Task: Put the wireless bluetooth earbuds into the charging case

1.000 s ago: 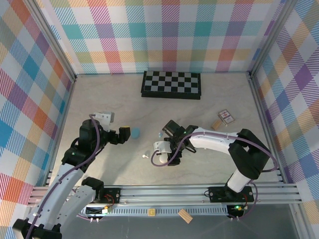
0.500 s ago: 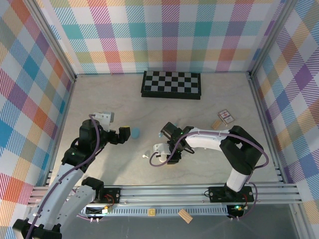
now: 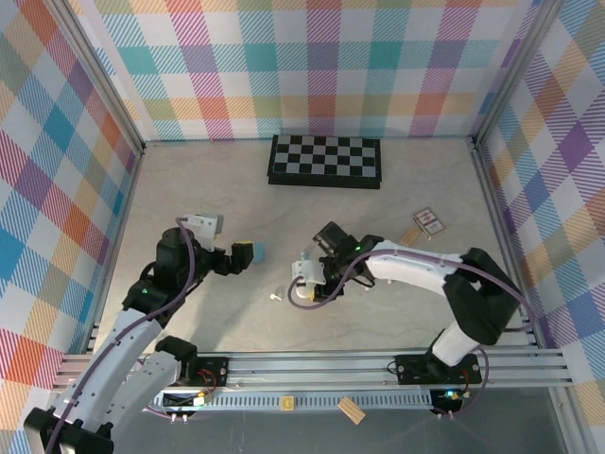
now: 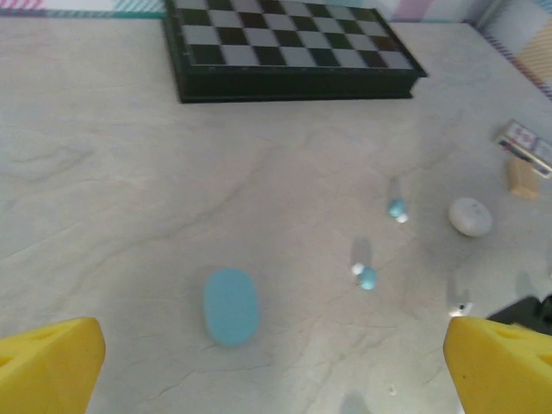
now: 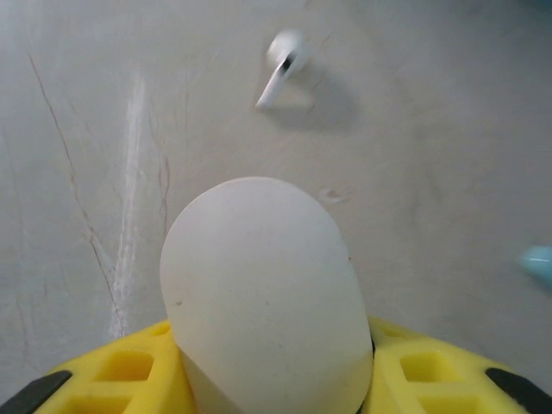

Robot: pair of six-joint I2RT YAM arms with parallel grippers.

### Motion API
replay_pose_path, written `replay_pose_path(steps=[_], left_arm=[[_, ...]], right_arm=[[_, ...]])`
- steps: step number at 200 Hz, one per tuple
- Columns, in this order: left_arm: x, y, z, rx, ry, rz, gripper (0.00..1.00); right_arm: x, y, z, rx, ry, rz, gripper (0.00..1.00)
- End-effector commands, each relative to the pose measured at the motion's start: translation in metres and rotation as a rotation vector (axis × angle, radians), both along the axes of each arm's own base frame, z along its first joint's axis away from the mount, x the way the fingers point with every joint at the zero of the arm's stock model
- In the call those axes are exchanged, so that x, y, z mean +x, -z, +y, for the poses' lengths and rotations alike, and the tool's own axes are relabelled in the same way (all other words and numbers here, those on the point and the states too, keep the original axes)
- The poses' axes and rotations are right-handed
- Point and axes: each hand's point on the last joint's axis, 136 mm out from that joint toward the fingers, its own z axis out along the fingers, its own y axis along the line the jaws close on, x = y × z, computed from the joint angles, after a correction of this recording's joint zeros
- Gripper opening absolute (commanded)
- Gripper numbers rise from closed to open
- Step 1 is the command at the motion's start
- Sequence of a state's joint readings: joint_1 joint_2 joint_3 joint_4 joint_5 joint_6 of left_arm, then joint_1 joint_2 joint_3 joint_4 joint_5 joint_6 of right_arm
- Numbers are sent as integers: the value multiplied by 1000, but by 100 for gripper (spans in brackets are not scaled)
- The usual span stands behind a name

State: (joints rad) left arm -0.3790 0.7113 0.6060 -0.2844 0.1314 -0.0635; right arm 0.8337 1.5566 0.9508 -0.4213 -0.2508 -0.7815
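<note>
Right hand (image 3: pixel 304 287): closed on a white charging case (image 5: pixel 263 293). The yellow fingers (image 5: pixel 423 373) press its two sides, and its rounded end points forward, low over the tabletop (image 5: pixel 448 147).

White earbud (image 5: pixel 283 62): lies loose on the tabletop just ahead of the held case and does not touch it. From above it sits just left of the right hand.

Left hand (image 4: pixel 274 371): wide open and holding nothing. Its yellow fingertips sit at the two bottom corners of its own wrist view.

Light blue charging case (image 4: pixel 230 304): closed and flat on the tabletop, just ahead of the open left hand, untouched.

Nearer light blue earbud (image 4: pixel 366 276) and farther light blue earbud (image 4: pixel 397 209): both loose on the tabletop beyond the blue case, near each other but apart. The left wrist view shows them plainly; from above they are too small to tell.

Second white case (image 4: pixel 470 216): closed, on the tabletop just right of the farther blue earbud, as the left wrist view shows it.

Chessboard (image 3: pixel 326 159): against the far wall.

Card box (image 3: pixel 428 220) and wooden block (image 3: pixel 411 235): side by side, well right of the hands.
</note>
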Motion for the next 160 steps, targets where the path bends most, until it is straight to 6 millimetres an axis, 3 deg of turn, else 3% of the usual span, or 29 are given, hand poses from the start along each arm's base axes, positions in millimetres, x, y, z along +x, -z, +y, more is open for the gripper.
replay_pose_path(steps=[1,23,69,100,160], left_arm=[[1,-15,-33,-51,131,-111,100],[-8,-20,-64,-14,280,-242,100],[-51,-20,-121,39,678,-381,98],[-64,-6,-143,54,815,-380,96],[-58,-16,-166,-25,877,-432,86]], right_arm=[[3,-36,3,147,37,33,42],[11,-57,-5,206,70,31,42],[17,-97,-19,288,106,49,41],[8,-113,-18,323,78,74,41],[-7,-130,-14,384,36,126,40]])
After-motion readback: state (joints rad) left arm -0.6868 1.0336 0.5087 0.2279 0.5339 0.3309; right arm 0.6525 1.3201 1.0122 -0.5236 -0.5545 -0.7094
